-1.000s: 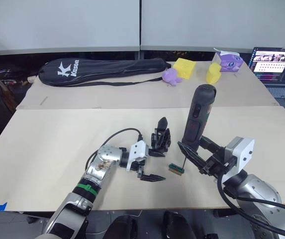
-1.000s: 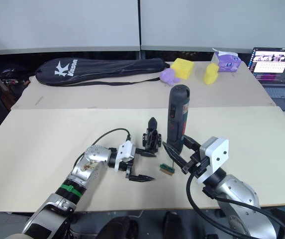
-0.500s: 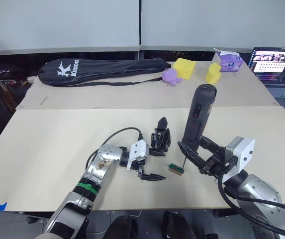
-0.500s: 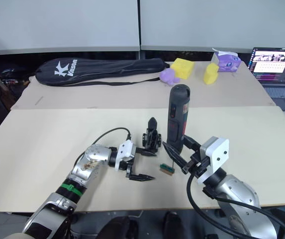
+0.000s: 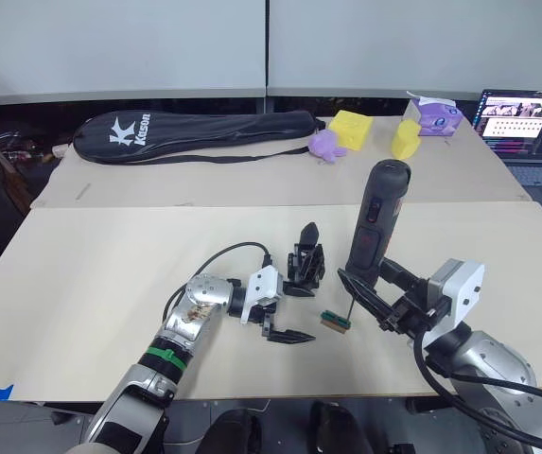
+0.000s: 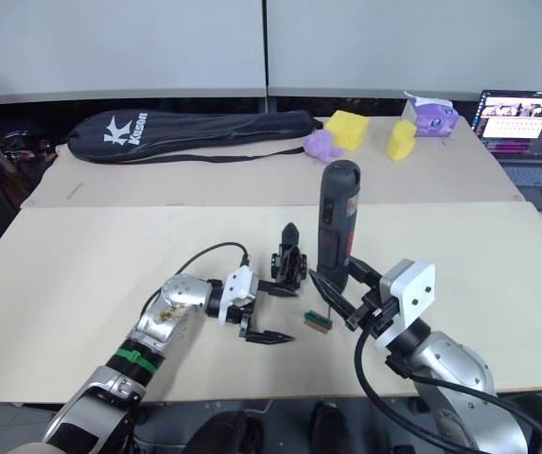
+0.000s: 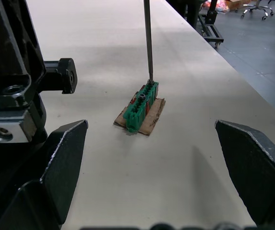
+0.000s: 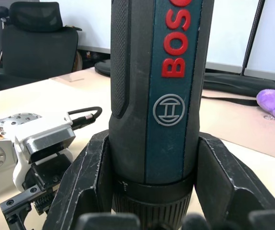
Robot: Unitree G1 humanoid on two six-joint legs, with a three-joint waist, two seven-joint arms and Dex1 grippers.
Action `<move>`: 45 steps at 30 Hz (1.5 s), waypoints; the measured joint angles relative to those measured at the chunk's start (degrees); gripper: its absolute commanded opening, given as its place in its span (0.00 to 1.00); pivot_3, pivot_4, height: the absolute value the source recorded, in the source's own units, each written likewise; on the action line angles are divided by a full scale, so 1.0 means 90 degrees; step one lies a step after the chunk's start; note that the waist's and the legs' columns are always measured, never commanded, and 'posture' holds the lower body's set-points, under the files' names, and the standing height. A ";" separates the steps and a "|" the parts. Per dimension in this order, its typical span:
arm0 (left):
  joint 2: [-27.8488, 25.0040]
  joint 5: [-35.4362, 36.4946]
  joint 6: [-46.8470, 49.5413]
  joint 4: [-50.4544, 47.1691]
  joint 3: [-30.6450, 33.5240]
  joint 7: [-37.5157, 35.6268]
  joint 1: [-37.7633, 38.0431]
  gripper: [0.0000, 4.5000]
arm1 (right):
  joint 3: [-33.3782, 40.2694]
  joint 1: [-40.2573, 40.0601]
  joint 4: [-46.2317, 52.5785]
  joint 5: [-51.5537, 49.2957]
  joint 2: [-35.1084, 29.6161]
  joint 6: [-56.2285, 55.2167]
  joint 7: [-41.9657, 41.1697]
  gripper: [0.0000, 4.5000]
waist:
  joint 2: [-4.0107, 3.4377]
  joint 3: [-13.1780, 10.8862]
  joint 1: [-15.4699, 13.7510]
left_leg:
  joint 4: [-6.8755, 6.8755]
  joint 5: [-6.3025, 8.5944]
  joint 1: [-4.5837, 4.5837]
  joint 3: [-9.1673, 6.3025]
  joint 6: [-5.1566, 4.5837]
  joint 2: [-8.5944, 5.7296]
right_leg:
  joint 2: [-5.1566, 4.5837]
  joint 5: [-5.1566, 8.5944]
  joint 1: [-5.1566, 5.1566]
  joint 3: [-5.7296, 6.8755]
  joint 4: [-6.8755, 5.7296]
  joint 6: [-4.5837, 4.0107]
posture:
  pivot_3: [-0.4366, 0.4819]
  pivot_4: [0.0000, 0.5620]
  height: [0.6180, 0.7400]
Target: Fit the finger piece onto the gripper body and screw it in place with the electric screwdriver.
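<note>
Upright, ribbed cylindrical electric screwdriver (image 5: 375, 222) — matte black.

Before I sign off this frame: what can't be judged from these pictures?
- Finger piece: cannot be told apart from the gripper body; too small in the eye views, and cut off in the left wrist view.
- Screwdriver bit tip: whether it has picked up a screw from the green block is too small to tell.
- Laptop: cut by the picture edge.

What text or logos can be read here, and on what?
"BOS", the rest cut off, in red above a round emblem: on the electric screwdriver.
"K Kason", white: on the black racket bag.
Laptop screen: too small to read.
Purple tissue box: print not legible.
</note>
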State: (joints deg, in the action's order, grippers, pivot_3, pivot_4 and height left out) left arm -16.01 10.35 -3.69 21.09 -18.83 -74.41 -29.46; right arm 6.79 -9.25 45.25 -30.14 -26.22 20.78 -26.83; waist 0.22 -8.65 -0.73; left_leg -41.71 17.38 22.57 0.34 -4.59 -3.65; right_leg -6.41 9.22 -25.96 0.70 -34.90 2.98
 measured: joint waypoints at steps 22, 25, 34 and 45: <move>0.0043 0.0000 0.0009 -0.0004 0.0000 -0.0001 -0.0001 1.00 | 0.0002 -0.0088 0.0042 0.0010 -0.0009 0.0000 -0.0023 0.43 | 0.0000 0.0000 0.0001 | 0.0000 0.0000 0.0000 0.0000 0.0000 0.0000 | 0.0000 0.0000 0.0000 0.0000 0.0000 0.0000 | 0.48 0.27 0.86; 0.0043 0.0000 0.0010 -0.0005 0.0000 -0.0001 -0.0001 1.00 | 0.0003 -0.0088 0.0042 0.0010 -0.0009 -0.0001 -0.0030 0.43 | 0.0000 0.0000 -0.0001 | 0.0000 0.0000 0.0000 0.0000 0.0000 0.0000 | 0.0000 0.0000 0.0000 0.0000 0.0001 0.0000 | 0.48 0.27 0.86; 0.0044 0.0000 0.0008 -0.0005 0.0000 -0.0002 -0.0001 1.00 | 0.0050 -0.0139 0.0025 0.0018 -0.0009 -0.0007 -0.0075 0.43 | 0.0000 0.0000 0.0000 | 0.0000 0.0000 0.0000 0.0000 0.0000 0.0000 | 0.0000 0.0000 0.0000 0.0000 0.0000 0.0000 | 0.48 0.27 0.86; -0.0008 0.0008 0.0243 -0.0389 -0.0001 0.0011 0.0001 1.00 | 0.0037 -0.0106 -0.0021 0.0083 0.0035 -0.0014 -0.0072 0.43 | 0.0000 0.0000 0.0001 | 0.0000 0.0000 0.0000 0.0000 0.0000 0.0000 | 0.0000 0.0000 0.0000 0.0000 0.0000 0.0000 | 0.48 0.27 0.86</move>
State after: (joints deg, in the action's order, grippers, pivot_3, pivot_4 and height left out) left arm -16.08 10.41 -1.50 17.59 -18.83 -74.31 -29.46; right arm 7.12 -10.21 45.06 -29.39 -25.90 20.65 -27.47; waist 0.22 -8.65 -0.72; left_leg -41.71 17.38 22.57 0.33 -4.59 -3.65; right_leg -6.41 9.22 -25.96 0.70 -34.89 2.98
